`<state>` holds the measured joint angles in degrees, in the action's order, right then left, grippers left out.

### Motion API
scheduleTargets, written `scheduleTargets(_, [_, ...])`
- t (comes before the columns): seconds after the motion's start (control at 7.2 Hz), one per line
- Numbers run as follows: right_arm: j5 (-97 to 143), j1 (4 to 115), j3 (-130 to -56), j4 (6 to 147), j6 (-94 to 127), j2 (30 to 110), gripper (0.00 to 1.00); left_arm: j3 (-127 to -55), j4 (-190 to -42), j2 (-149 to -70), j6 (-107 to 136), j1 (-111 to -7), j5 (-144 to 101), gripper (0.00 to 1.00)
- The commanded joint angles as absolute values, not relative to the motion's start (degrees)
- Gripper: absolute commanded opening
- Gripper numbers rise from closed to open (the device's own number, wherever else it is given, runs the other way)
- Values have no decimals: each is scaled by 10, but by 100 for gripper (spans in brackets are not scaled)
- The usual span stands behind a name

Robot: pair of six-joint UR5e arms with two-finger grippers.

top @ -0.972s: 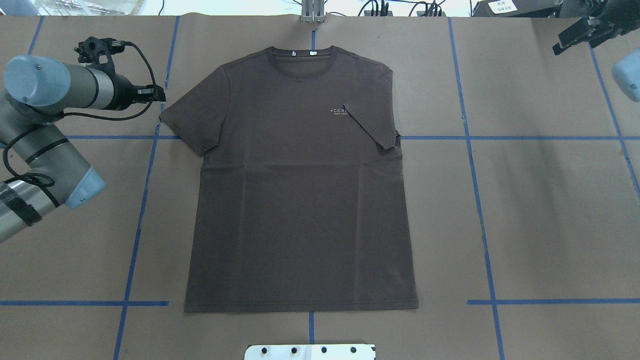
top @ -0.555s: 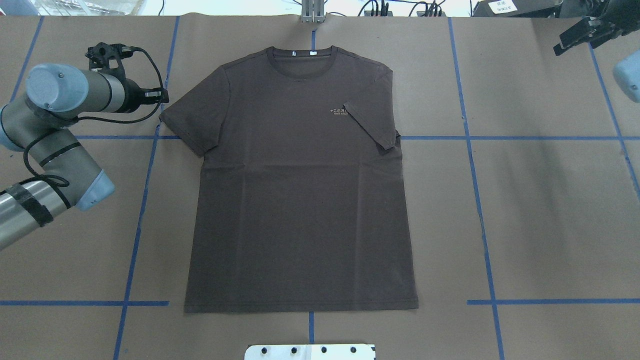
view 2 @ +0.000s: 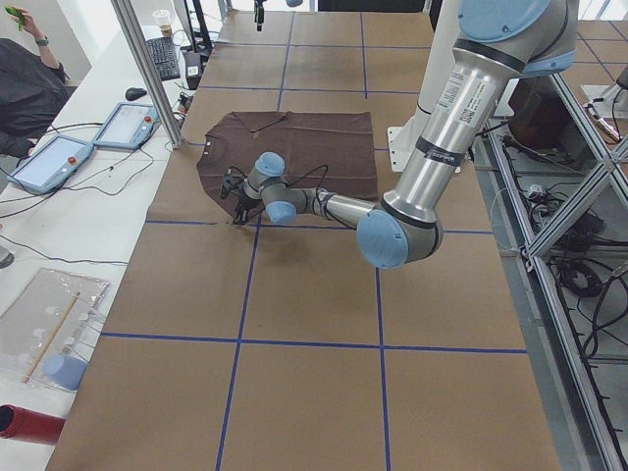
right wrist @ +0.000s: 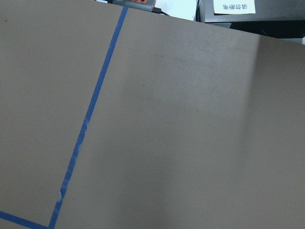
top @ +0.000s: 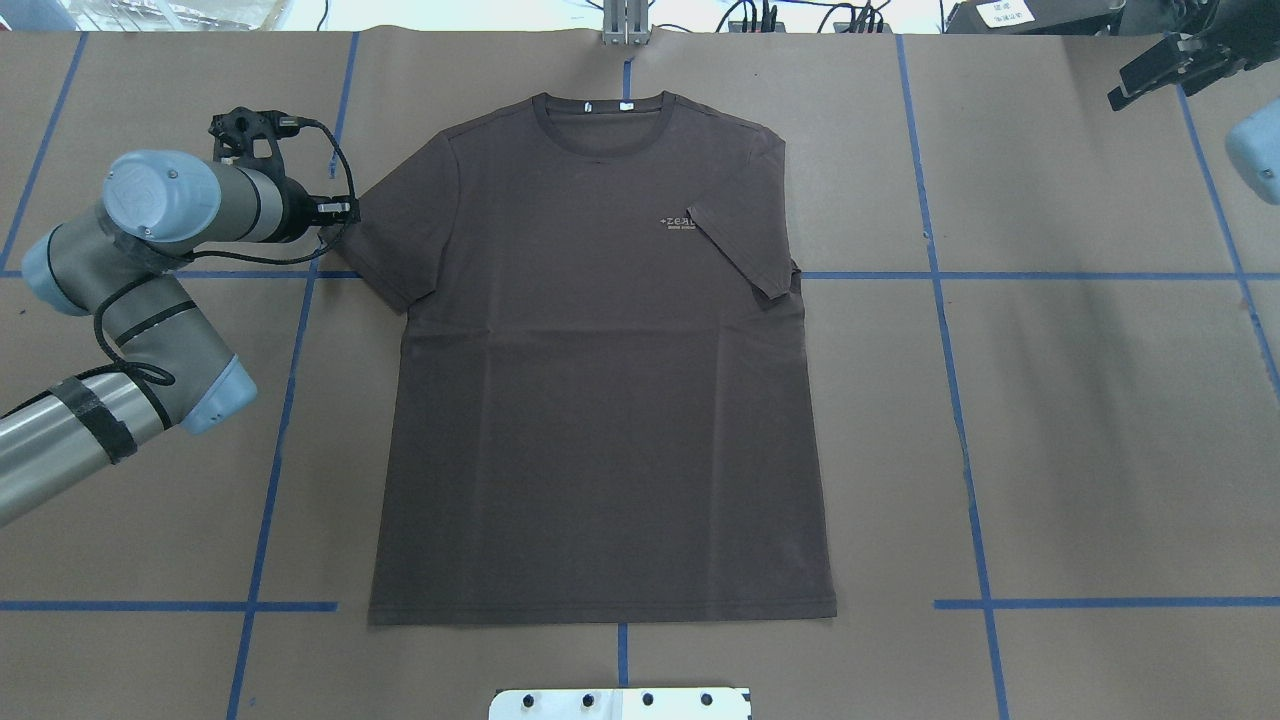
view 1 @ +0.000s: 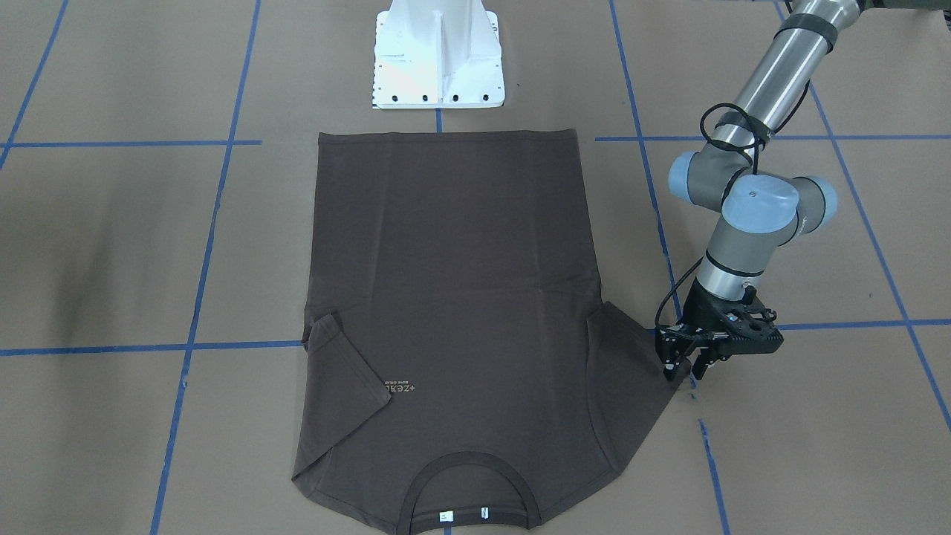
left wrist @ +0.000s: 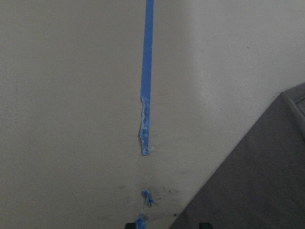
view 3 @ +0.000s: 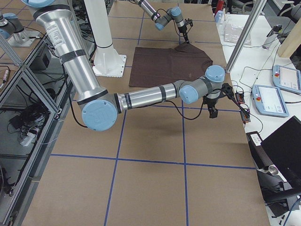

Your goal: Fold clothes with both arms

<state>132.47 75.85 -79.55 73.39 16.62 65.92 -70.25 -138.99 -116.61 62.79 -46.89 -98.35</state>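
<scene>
One dark brown T-shirt (top: 600, 400) lies flat, front up, on the brown worktop (top: 1100, 450), with its hem nearest the robot's white pedestal (top: 620, 703) and its collar at the far side. The sleeve on the robot's right is folded in over the chest, beside the pale logo (top: 680, 223). The left claw (view 1: 685, 369) is at the other sleeve's outer edge, fingers apart, tips low by the cloth. The right claw (top: 1150, 72) hangs over the far right corner; whether it is apart or together cannot be told.
</scene>
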Motion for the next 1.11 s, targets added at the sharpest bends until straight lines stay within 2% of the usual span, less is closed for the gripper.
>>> scheduleTargets(0.0, [1324,758,-795,734,166,659,100,-703,-1389,-1165,627,-467,-982,54])
scheduleTargets(0.56, [1322,758,-795,734,166,660,100,-704,-1388,-1165,602,-468,-983,51])
scheduleTargets(0.69, [1322,758,-795,734,166,660,100,-706,-1388,-1164,603,-467,-983,39])
scheduleTargets(0.83, [1322,758,-795,734,166,660,100,-707,-1388,-1164,603,-467,-983,8])
scheduleTargets(0.97, [1322,758,-795,734,166,660,100,-706,-1388,-1162,603,-467,-983,0])
